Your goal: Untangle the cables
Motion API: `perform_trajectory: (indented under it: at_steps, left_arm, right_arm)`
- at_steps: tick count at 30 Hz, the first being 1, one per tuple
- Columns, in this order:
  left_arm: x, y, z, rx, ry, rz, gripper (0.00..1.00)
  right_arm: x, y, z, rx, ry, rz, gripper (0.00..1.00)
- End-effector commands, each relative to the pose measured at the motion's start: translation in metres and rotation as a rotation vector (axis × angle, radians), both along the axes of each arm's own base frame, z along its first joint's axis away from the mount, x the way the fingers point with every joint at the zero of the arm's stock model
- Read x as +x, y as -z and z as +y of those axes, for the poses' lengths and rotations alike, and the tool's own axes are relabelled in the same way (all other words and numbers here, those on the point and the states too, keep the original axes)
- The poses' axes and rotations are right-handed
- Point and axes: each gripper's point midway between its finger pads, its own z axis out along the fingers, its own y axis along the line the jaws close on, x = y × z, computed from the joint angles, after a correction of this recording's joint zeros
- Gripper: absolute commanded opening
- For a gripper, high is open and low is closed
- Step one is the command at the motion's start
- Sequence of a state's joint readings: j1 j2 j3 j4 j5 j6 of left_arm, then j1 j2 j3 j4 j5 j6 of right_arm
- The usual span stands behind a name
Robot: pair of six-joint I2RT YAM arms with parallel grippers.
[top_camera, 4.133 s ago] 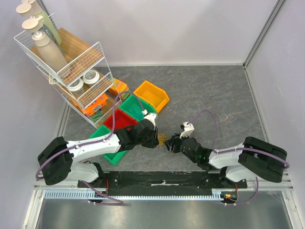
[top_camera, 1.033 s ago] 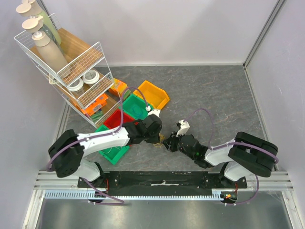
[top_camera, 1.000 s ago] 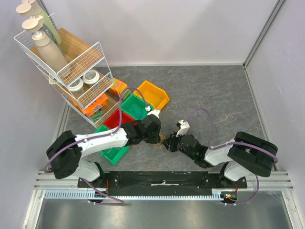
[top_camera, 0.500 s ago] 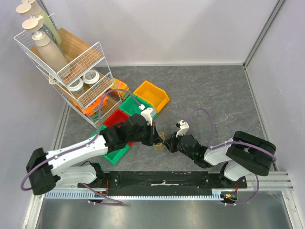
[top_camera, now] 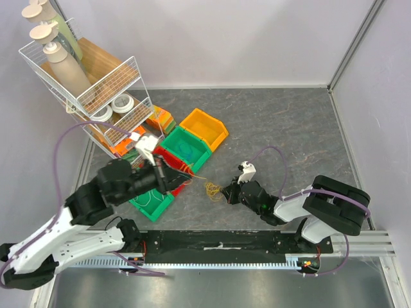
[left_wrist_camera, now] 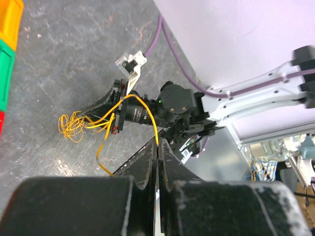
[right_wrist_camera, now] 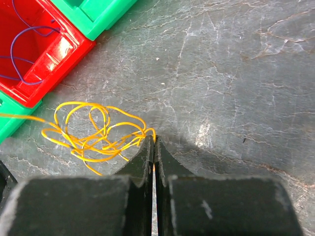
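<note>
Since half a second ago my left arm has swung up and back toward the bins, away from the spot where both grippers met, and it has drawn one yellow strand out of the bundle. My right fingers, partly apart a second ago, have come together. The right arm has barely moved.

My left gripper [left_wrist_camera: 157, 145] is clenched. Its two fingers are pressed flat together on a single yellow strand, which rises from between the tips, arches over and runs down toward my right arm's black fingers. In the top view that strand stretches from above the red bin [top_camera: 168, 162] across to the bundle.

My right gripper [right_wrist_camera: 153, 142] is low over the grey table [right_wrist_camera: 236, 73], also clamped tight. Several yellow loops meet right at its fingertips, so I am pinching the cables [right_wrist_camera: 93, 132] at their near edge.

The cables lie on the table as a loose knot of thin yellow loops, touching my right fingertips and spreading away toward the bins. They sit just beside the red bin and the green bin [right_wrist_camera: 93, 14], outside both. One strand trails off the knot toward the left edge of the right wrist view.
</note>
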State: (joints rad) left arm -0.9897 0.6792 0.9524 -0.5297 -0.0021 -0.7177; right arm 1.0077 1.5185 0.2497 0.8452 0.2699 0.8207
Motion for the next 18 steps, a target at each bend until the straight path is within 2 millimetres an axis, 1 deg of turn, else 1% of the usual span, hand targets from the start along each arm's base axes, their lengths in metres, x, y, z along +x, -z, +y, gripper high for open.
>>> perform_trajectory:
  at_steps: [1,6,8,10,12,13,16,17,18]
  left_arm:
    - [-0.004,-0.028,0.048,0.016,-0.115,-0.049,0.02]
    - [-0.018,-0.064,0.099,-0.035,-0.203,-0.115,0.02]
    - [-0.026,-0.078,0.119,-0.069,-0.227,-0.141,0.02]
    - [-0.035,-0.093,0.139,-0.112,-0.249,-0.166,0.02]
    - [-0.043,-0.098,0.152,-0.134,-0.257,-0.177,0.02]
    - [-0.046,-0.101,0.159,-0.145,-0.261,-0.182,0.02]
    - [-0.051,-0.093,0.171,-0.113,-0.274,-0.174,0.02]
    - [-0.052,-0.090,0.175,-0.098,-0.279,-0.173,0.02]
    - [-0.053,-0.087,0.180,-0.091,-0.291,-0.170,0.02]
  right_arm:
    - [0.011,-0.011,-0.006,0.036,0.078,-0.022,0.00]
    - [0.010,-0.014,-0.021,0.059,0.135,-0.024,0.00]
    - [0.010,-0.015,-0.030,0.071,0.174,-0.028,0.00]
    - [0.011,-0.022,-0.041,0.097,0.216,-0.040,0.00]
    - [0.013,-0.025,-0.053,0.114,0.275,-0.043,0.00]
    - [0.014,-0.022,-0.063,0.108,0.322,-0.035,0.00]
    - [0.024,-0.029,-0.091,0.099,0.475,-0.033,0.00]
    - [0.028,-0.028,-0.103,0.061,0.524,-0.030,0.00]
    - [0.034,-0.033,-0.112,0.039,0.572,-0.029,0.00]
